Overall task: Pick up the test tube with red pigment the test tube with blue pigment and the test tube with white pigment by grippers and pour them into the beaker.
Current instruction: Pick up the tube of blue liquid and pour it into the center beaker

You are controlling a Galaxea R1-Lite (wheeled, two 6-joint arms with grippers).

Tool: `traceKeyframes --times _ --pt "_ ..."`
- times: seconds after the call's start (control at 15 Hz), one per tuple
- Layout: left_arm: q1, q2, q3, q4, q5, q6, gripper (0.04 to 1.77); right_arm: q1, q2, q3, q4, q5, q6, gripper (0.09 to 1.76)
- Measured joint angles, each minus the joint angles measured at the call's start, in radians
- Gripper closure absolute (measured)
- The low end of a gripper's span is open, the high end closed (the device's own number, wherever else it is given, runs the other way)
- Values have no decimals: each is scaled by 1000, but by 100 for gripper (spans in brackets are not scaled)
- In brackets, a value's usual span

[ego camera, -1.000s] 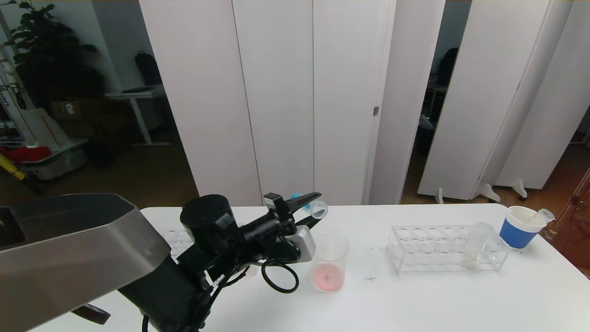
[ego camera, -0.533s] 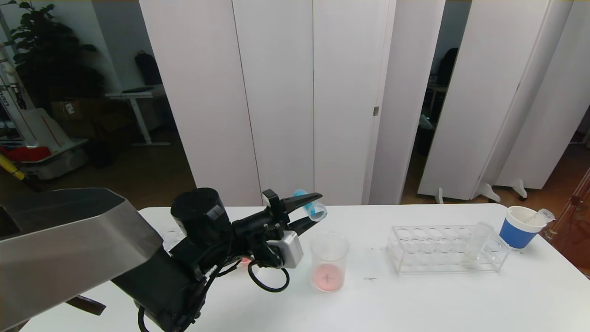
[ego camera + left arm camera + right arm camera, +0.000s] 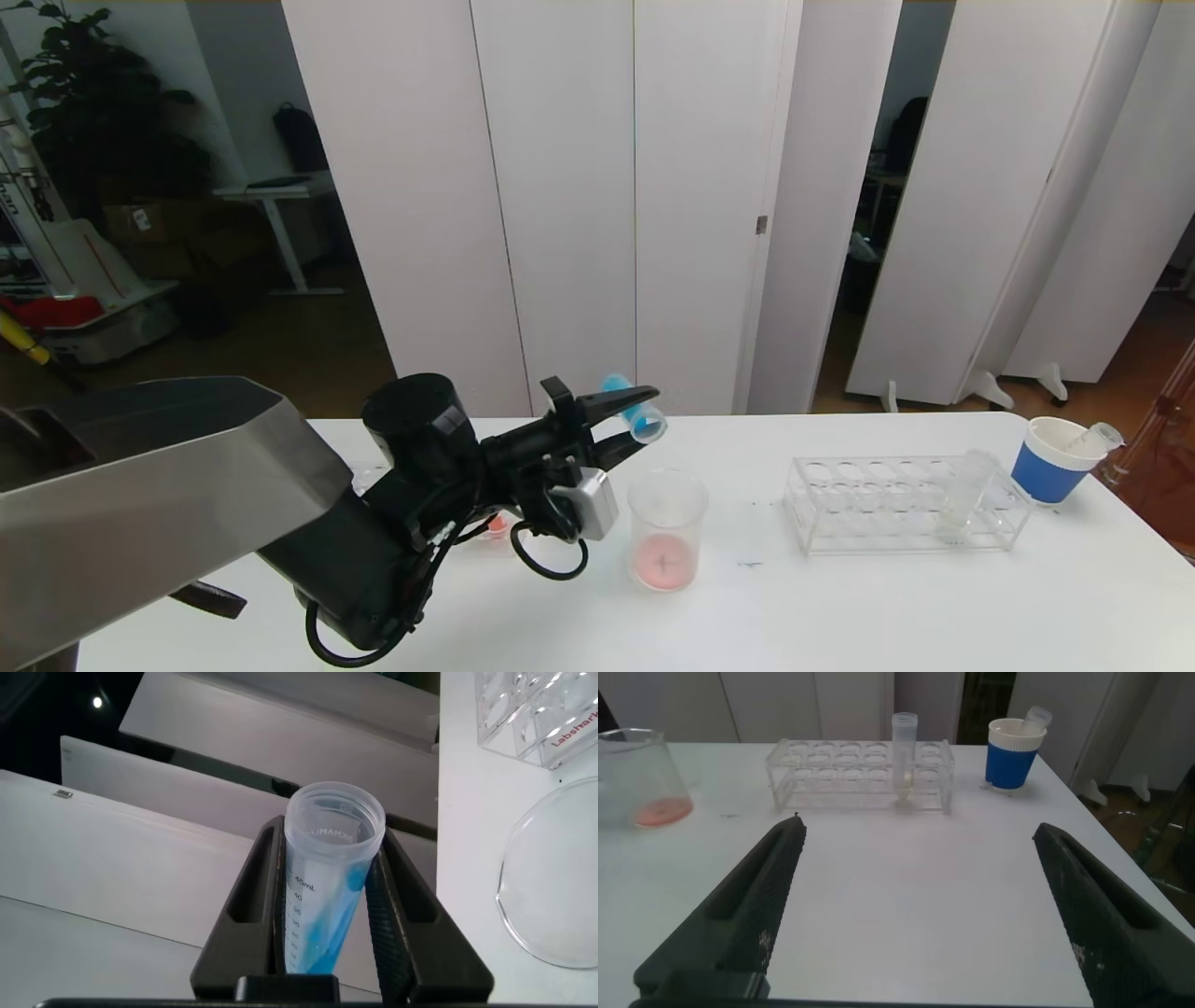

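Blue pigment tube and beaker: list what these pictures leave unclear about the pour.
- Head view: the left gripper, shut on the test tube with blue pigment, covers much of the tube; whether pigment is falling is too small to tell.
- Left wrist view: the beaker is cut off by the frame edge; its contents are hidden.
- Head view: the right gripper is out of frame.

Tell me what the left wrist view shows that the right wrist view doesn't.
Only the left wrist view: the left gripper shut on the blue tube, tilted, mouth outward. Only the right wrist view: the right gripper open over bare table, the white tube upright in the rack, a blue cup beyond. Both: the beaker and that rack.
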Motion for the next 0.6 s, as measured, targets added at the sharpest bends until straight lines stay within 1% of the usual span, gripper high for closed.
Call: traceKeyframes --times 0.6 --pt "5 26 -40 0 13 64 122 0 0 0 0 0 0 10"
